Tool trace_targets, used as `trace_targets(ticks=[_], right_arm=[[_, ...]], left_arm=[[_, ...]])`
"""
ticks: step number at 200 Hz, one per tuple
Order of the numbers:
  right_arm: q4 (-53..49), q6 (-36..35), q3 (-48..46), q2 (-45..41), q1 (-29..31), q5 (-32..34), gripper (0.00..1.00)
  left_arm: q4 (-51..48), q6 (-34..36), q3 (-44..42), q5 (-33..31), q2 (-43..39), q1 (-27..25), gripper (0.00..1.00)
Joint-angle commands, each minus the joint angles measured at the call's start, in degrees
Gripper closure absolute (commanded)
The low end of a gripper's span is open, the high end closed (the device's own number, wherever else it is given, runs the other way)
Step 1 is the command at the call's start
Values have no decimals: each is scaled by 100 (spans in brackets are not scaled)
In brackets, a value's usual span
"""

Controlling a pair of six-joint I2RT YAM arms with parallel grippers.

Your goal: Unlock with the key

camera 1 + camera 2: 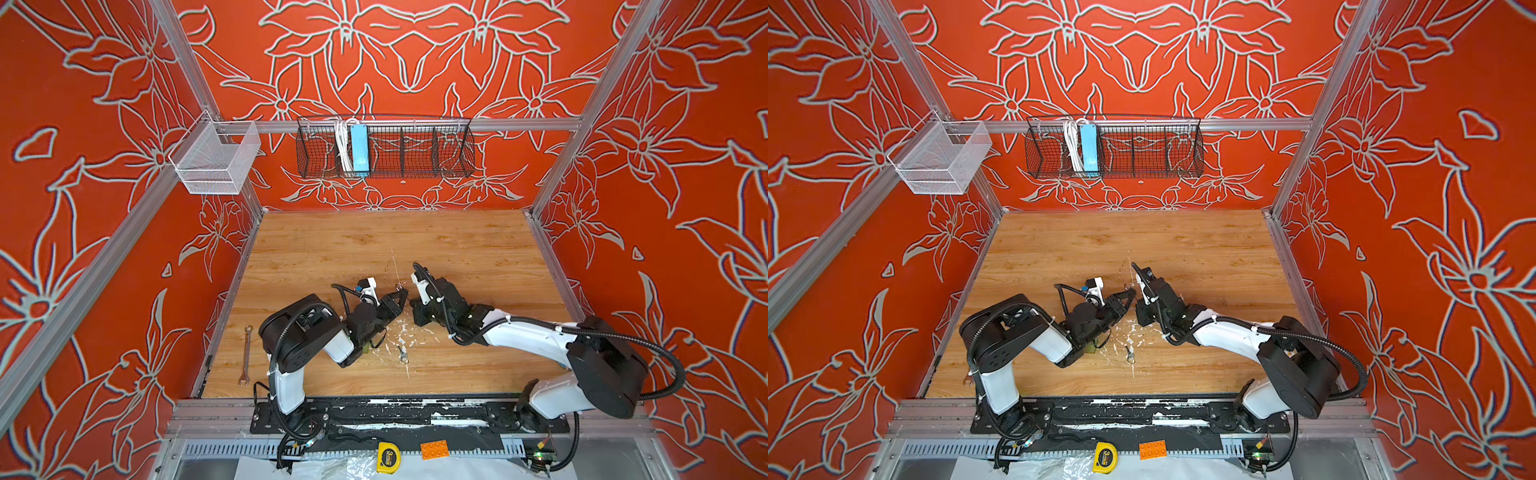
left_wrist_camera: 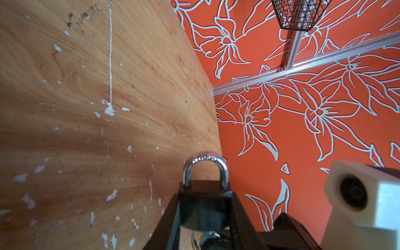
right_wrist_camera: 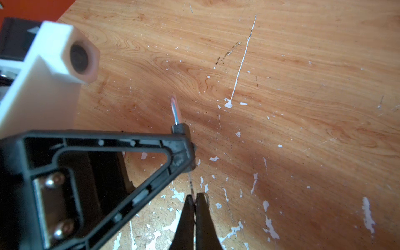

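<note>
A black padlock (image 2: 205, 203) with a closed silver shackle (image 2: 205, 164) sits between the fingers of my left gripper (image 2: 205, 194), which is shut on its body. In the right wrist view the padlock (image 3: 184, 149) shows edge-on, poking past the left gripper's finger. My right gripper (image 3: 194, 198) is shut on the key (image 3: 191, 184), whose thin blade runs from the fingertips up to the lock's underside. In both top views the two grippers meet mid-table, the left gripper (image 1: 397, 297) beside the right gripper (image 1: 413, 307). How deep the key sits is hidden.
A second key ring (image 1: 402, 353) lies on the paint-flecked wooden table (image 1: 478, 257) in front of the grippers. A wrench (image 1: 246, 355) lies at the left edge. A tape measure (image 1: 388, 457) and an orange brick (image 1: 434, 449) sit behind the arm bases. Wire baskets (image 1: 384, 149) hang on the back wall.
</note>
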Motion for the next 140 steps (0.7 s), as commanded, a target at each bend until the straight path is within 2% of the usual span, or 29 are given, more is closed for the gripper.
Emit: trace_targets(ticks=[1,77,140], right_arm=[[525,190,-60,-192,-136,-235,100],[600,-54,-338,-833,-309,-104,100],[909,40,-532,-940,-304,-174,100]], left_arm=[[120,141,113,126,170,-91,100],[116,577,237,316,192,-245,100],[118,677,218,-434,267,-598,100]])
